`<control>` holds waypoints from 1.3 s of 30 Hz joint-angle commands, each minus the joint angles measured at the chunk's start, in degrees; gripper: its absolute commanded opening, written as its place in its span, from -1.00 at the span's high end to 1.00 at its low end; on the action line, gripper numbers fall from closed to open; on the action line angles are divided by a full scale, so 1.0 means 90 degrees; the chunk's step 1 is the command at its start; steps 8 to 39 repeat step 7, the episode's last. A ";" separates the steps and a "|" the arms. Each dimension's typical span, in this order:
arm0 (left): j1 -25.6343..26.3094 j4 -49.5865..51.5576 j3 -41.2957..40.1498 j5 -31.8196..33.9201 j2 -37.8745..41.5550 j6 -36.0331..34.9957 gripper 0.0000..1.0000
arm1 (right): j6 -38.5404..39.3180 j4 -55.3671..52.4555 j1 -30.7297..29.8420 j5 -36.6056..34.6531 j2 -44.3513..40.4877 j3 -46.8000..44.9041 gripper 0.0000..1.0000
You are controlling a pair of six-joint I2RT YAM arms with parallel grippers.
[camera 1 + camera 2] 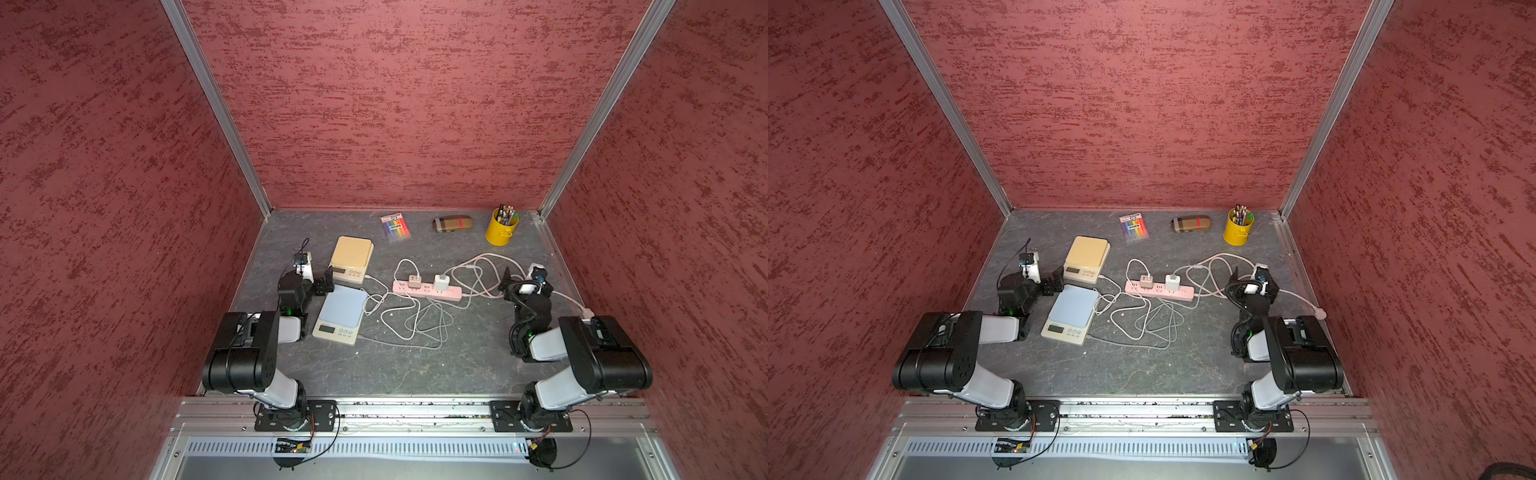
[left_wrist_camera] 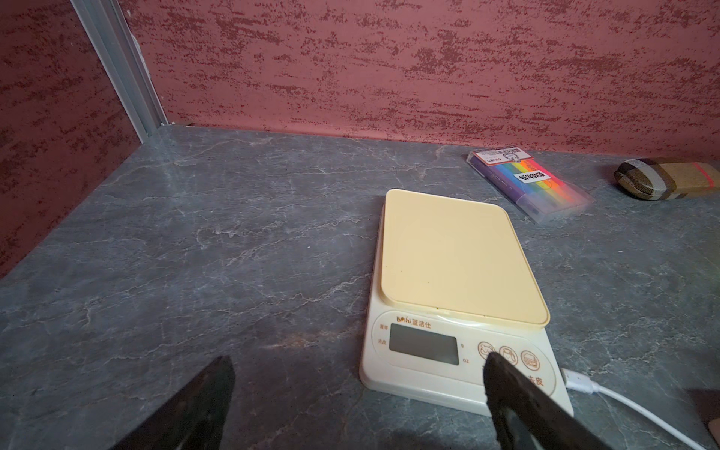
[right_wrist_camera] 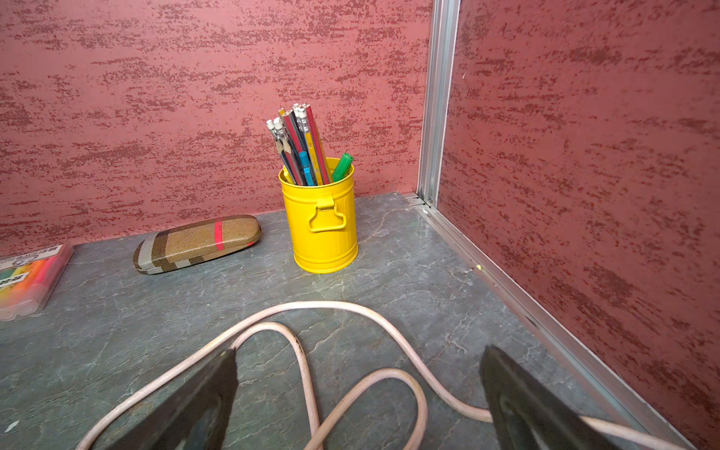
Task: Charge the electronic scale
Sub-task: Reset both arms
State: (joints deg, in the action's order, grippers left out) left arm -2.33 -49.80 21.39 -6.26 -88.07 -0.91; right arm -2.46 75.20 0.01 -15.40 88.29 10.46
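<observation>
As two scales sat on the worktop (image 1: 415, 365) near the left arm, the yellow-topped scale (image 1: 352, 259) was already cabled, and so was the blue-topped scale (image 1: 340, 309). The pink power strip (image 1: 428, 291) was best left unmoved. The white cable tangle (image 1: 399, 328) was to be traced to a free plug, then pinched just behind it. Both left fingers (image 2: 518, 401) and right fingers (image 3: 522, 397) were spread wide, empty.

A: What lies left of the power strip (image 1: 451, 294)?
B: The far scale (image 1: 352, 251), directly behind the near scale (image 1: 343, 309).
A: Along the back wall (image 1: 395, 104)?
B: The marker pack (image 1: 397, 226), glasses case (image 1: 453, 223), pencil cup (image 1: 500, 230), left to right.
</observation>
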 commanded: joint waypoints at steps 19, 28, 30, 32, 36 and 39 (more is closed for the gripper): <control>-0.0051 -0.0077 0.0075 -0.0093 0.0025 -0.0024 -0.99 | -0.0115 0.0329 0.0017 -0.0017 -0.0009 0.0078 -0.98; -0.0051 -0.0077 0.0075 -0.0093 0.0025 -0.0024 -0.99 | -0.0115 0.0329 0.0017 -0.0017 -0.0009 0.0078 -0.98; -0.0051 -0.0077 0.0075 -0.0093 0.0025 -0.0024 -0.99 | -0.0115 0.0329 0.0017 -0.0017 -0.0009 0.0078 -0.98; -0.0051 -0.0077 0.0075 -0.0093 0.0025 -0.0024 -0.99 | -0.0115 0.0329 0.0017 -0.0017 -0.0009 0.0078 -0.98; -0.0051 -0.0077 0.0075 -0.0093 0.0025 -0.0024 -0.99 | -0.0115 0.0329 0.0017 -0.0017 -0.0009 0.0078 -0.98; -0.0051 -0.0077 0.0075 -0.0093 0.0025 -0.0024 -0.99 | -0.0115 0.0329 0.0017 -0.0017 -0.0009 0.0078 -0.98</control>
